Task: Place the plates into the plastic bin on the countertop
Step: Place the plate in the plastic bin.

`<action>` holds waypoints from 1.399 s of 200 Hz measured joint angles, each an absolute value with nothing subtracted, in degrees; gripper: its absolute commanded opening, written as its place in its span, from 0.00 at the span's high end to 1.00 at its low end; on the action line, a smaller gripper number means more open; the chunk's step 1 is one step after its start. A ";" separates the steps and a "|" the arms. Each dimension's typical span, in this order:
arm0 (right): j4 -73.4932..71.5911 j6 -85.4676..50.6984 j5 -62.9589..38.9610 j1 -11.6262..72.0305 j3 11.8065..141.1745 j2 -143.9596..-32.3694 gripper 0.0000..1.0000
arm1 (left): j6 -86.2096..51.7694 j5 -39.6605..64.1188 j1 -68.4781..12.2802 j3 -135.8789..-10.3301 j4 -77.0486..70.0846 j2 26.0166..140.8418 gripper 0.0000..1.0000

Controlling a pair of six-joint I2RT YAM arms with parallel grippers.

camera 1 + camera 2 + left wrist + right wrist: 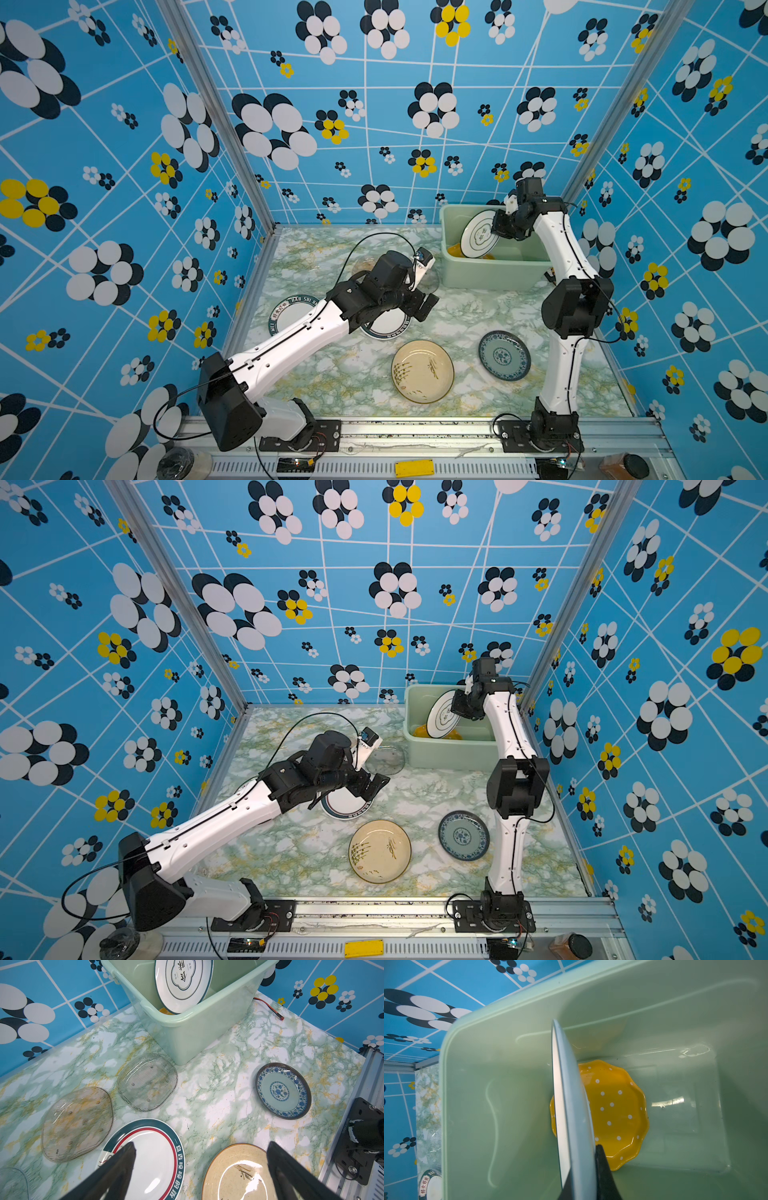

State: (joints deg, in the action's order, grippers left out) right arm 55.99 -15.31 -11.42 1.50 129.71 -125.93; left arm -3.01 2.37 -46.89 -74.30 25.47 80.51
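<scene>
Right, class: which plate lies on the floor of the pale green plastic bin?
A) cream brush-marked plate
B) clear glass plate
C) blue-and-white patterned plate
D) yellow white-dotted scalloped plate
D: the right wrist view shows the yellow white-dotted scalloped plate on the floor of the pale green plastic bin.

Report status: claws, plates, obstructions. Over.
Right claw shut on white plate, tilted inside bin. Left claw open, empty, above countertop. Yellow plate lies beneath white plate.
</scene>
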 measured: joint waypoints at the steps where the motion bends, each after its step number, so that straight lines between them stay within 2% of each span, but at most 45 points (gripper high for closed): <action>1: 55.96 -15.25 -11.44 1.50 129.71 -125.99 1.00 | -3.01 2.37 -46.89 -74.35 25.50 80.62 0.01; 124: 54.98 -9.08 -14.63 0.23 129.71 -132.84 1.00 | -3.40 3.25 -46.89 -77.49 25.69 84.53 0.01; 174: 53.71 -8.75 -17.45 -1.32 128.27 -133.64 0.97 | -3.40 3.46 -46.92 -78.08 25.91 86.00 0.01; 219: 51.83 -8.78 -20.08 -1.83 126.37 -133.64 0.87 | -3.40 3.70 -46.92 -79.05 26.92 87.35 0.01; 280: 50.59 -8.75 -20.67 -2.66 125.12 -134.47 0.81 | -3.42 3.92 -46.92 -79.70 27.99 87.88 0.01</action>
State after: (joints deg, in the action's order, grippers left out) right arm 50.59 -8.75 -20.67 -2.66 125.12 -134.47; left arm -3.42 3.92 -46.92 -79.70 27.99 87.88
